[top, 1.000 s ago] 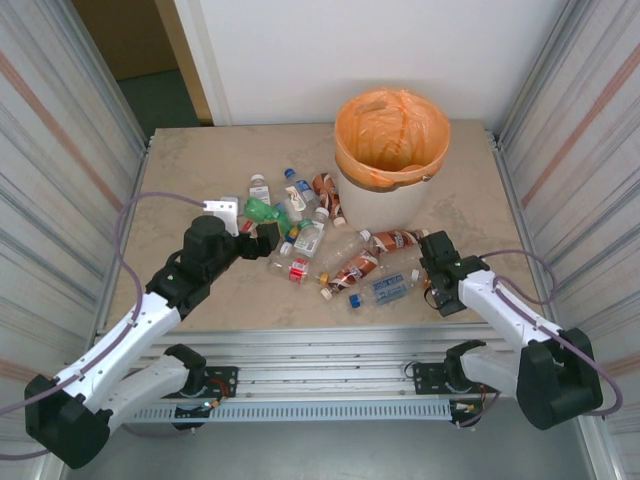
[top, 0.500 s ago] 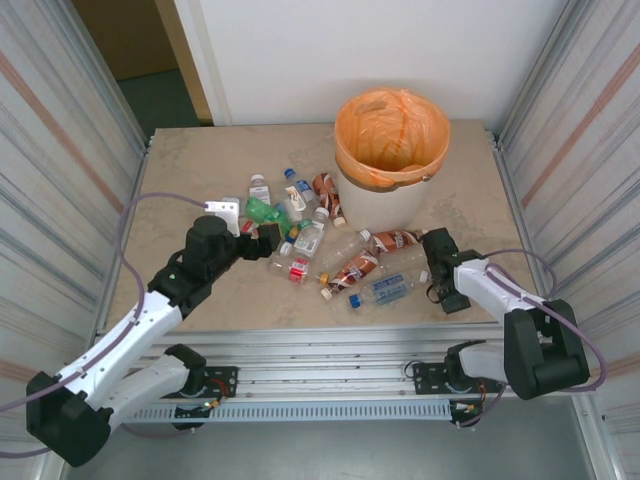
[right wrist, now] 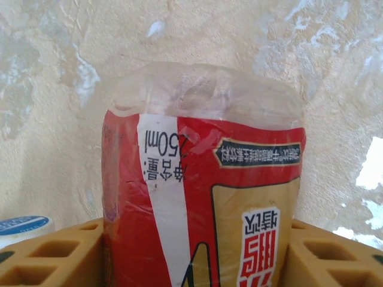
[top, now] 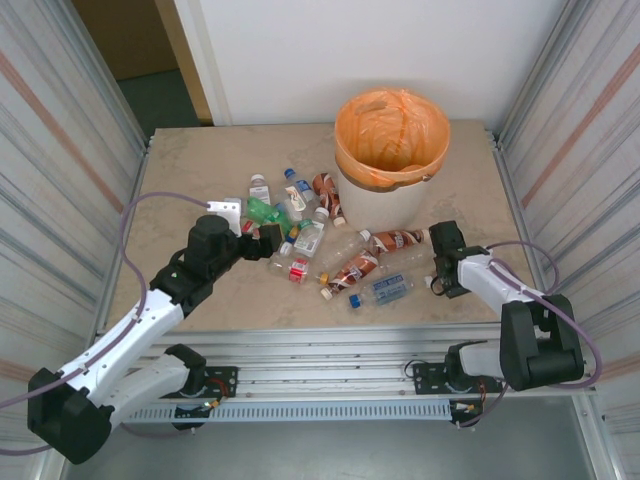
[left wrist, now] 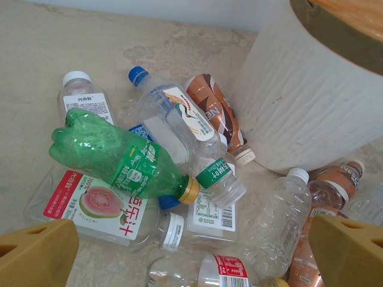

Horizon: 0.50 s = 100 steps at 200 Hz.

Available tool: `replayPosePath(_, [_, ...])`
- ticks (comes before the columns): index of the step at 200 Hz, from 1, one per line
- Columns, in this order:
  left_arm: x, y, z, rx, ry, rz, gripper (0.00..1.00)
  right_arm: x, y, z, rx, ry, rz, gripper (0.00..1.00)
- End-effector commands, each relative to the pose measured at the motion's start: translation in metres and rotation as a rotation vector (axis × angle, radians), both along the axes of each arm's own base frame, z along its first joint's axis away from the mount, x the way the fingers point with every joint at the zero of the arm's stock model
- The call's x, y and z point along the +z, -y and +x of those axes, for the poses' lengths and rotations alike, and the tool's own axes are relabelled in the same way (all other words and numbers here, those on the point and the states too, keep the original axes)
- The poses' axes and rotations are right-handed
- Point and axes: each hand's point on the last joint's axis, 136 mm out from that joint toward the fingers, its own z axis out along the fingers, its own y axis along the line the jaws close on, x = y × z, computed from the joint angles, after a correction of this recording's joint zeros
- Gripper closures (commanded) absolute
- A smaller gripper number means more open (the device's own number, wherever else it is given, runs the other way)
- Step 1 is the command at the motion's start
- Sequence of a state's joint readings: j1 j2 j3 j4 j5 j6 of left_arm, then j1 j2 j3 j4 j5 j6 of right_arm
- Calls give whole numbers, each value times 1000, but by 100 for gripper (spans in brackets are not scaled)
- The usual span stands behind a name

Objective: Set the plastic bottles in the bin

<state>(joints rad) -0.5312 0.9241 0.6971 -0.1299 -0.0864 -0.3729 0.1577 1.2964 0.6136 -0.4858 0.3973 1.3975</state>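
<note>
At the left, the left gripper (top: 268, 238) hangs well above the table (top: 190, 170) at the near-left edge of the heap of bottles (top: 310, 235), its jaws spread wide with nothing between them. From its wrist camera the left gripper (left wrist: 192, 254) looks down on a green bottle (left wrist: 119, 158) lying on top of the heap, cap pointing right. It rests across a flat clear bottle with a guava label (left wrist: 90, 206), with more clear bottles, white- and blue-capped, packed around and under it. In the overhead view the green bottle (top: 262, 211) sits just beyond the open fingers. Further right the heap thins into a loose row of brown-labelled and clear bottles lying on their sides, running up to the foot of the bin (top: 385, 205), which stands upright at the far middle of the table, its orange bag folded over the rim. Right of that row, the right gripper (top: 440, 240) is down at table level at the end of a red bottle (top: 398, 240). Its wrist camera shows the right gripper (right wrist: 194, 254) closing on the red bottle (right wrist: 200, 179), which lies on the table.
</note>
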Motion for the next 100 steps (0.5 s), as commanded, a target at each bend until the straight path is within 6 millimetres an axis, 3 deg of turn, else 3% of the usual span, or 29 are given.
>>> replayPosePath(1, [4, 0, 2, 6, 3, -26, 1, 13, 6, 10, 39, 23, -23, 47])
replayPosePath(59, [5, 1, 3, 5, 4, -26, 1, 38, 11, 21, 109, 61, -40, 53])
replayPosePath(100, [6, 0, 5, 13, 8, -24, 1, 79, 13, 29, 195, 117, -88, 57])
